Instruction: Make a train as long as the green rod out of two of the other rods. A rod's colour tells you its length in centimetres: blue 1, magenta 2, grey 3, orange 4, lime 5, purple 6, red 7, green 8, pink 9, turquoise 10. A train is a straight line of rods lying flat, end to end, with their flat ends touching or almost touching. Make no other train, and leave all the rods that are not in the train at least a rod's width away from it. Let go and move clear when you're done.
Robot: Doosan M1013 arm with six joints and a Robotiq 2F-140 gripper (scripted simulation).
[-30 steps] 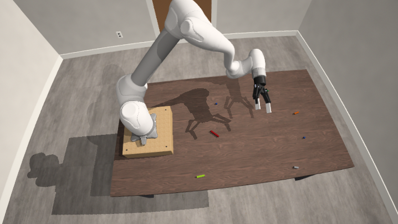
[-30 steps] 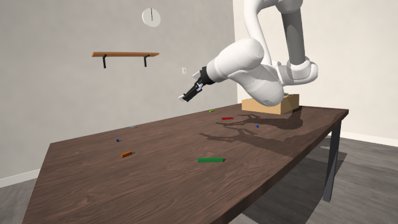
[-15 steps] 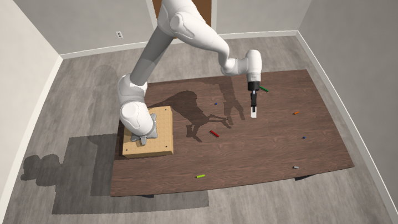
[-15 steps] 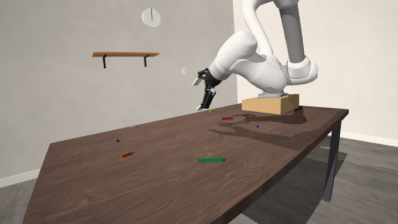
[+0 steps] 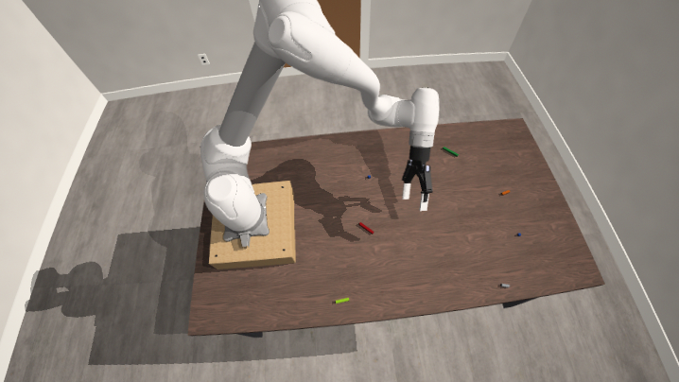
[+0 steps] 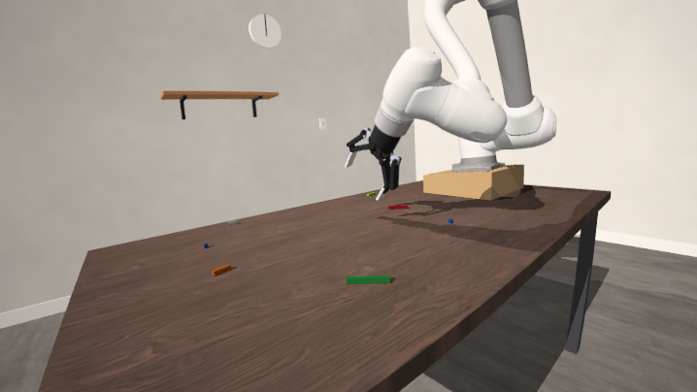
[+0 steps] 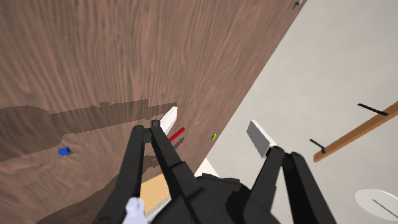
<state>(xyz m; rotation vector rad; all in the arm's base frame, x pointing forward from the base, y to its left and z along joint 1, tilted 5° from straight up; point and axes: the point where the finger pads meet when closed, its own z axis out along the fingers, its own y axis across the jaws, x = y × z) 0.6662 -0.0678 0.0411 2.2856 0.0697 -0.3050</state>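
Pincer (image 5: 414, 198) hangs wide apart above table, off to the side of flat red rod (image 5: 365, 228).

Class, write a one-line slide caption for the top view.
Open gripper hangs above the table, with green, red, orange, lime rods scattered apart.

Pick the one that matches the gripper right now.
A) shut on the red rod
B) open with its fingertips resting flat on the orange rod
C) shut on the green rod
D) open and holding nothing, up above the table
D: the gripper hangs above the table with its fingers spread and nothing between them, while the red rod, green rod and orange rod all lie flat on the wood apart from it.
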